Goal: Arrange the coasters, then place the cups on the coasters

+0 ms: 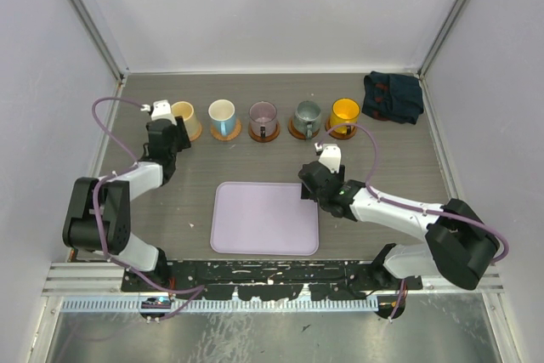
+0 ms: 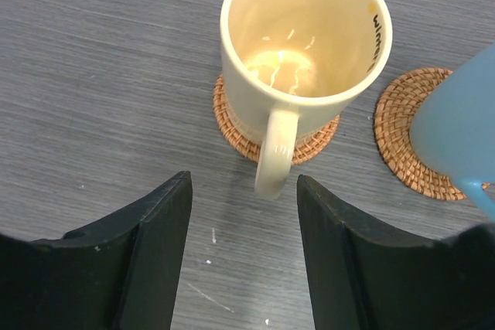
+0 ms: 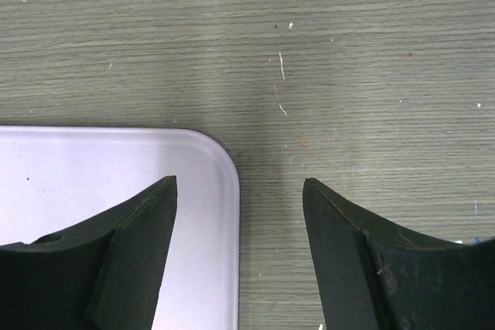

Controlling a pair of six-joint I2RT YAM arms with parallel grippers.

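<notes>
Left wrist view has the left pincer [image 2: 244, 191] spread, its dark jaws holding nothing, above the grey bench [image 2: 93, 75]. Straight ahead stands the cream-yellow cup [image 2: 305, 28], upright, its handle turned toward the gap between the jaws and touching neither. It sits on a woven brown coaster [image 2: 232, 125] whose rim shows round the near side of its base. Just to the right a second coaster [image 2: 398, 137] carries the white and light blue cup [image 2: 456, 129], partly cut off by the frame edge. Right wrist view has the right pincer [image 3: 240, 187] spread too and holding nothing, over the rounded corner of the lavender tray [image 3: 93, 183]: one jaw above the tray, the other above bare bench. Top external view shows five cups in a row along the far side of the bench, each on its own coaster; after those two come the purple cup [image 1: 263, 115], the grey-green cup [image 1: 306, 114] and the yellow-orange cup [image 1: 345, 111]. The left pincer is at the left end of that row, the right pincer well apart from it at the tray's far right corner. A dark folded cloth [image 1: 393, 96] lies in the far right corner of the bench, near the yellow-orange cup.
</notes>
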